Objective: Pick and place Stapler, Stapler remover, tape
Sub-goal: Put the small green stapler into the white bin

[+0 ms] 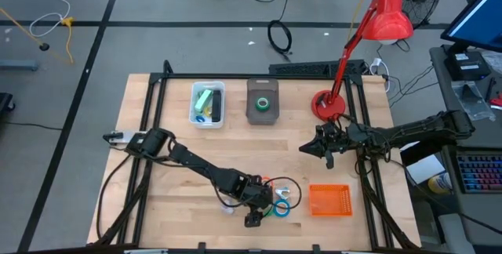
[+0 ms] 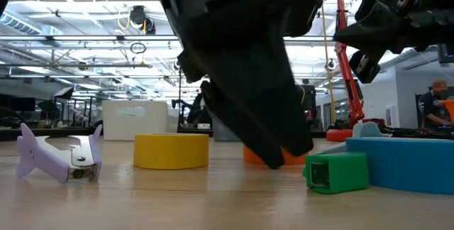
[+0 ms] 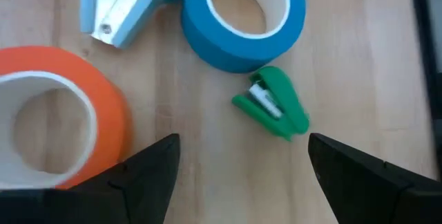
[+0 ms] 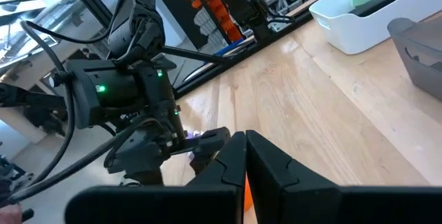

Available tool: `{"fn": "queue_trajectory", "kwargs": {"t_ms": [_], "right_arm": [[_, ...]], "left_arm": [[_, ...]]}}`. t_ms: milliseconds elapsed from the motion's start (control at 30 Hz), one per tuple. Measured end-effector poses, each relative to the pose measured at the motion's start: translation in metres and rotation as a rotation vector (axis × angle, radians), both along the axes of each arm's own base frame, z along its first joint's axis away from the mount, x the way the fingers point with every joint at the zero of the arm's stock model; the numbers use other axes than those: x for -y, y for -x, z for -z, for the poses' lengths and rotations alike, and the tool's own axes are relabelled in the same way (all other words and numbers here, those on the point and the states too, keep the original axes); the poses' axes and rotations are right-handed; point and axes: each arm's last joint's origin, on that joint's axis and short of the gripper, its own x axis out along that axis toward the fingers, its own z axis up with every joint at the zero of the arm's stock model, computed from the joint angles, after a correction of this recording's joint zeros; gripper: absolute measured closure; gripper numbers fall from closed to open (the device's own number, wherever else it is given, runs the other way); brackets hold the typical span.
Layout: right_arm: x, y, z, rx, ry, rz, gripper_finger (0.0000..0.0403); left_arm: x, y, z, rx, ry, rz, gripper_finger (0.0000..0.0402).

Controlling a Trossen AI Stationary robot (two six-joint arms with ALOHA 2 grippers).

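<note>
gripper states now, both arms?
Left gripper: open, holding nothing, low over the table by the orange tape roll and small green stapler.
Right gripper: shut, empty, raised mid-table.

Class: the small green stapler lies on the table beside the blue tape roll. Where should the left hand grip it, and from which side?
Grip the green stapler across its narrow body, coming straight down from above. It lies flat, right next to the blue tape roll, and the left hand is open nearby, likely wide enough to straddle it.
</note>
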Motion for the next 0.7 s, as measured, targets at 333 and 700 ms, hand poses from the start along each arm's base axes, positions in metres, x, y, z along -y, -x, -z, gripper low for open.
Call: {"fn": "queue_trajectory", "kwargs": {"t_ms": [333,700], "right_arm": [[0.000,0.000,0.000,0.000,0.002,-0.001,0.0399],[0.000,0.000,0.000,0.001,0.009,-0.001,0.0399]], "left_arm": [[0.014,0.000,-0.004,0.022,0.111,-0.100,0.0078],[0.017,0.000,-0.004,0.030,0.128,-0.323,0.0078]]}}
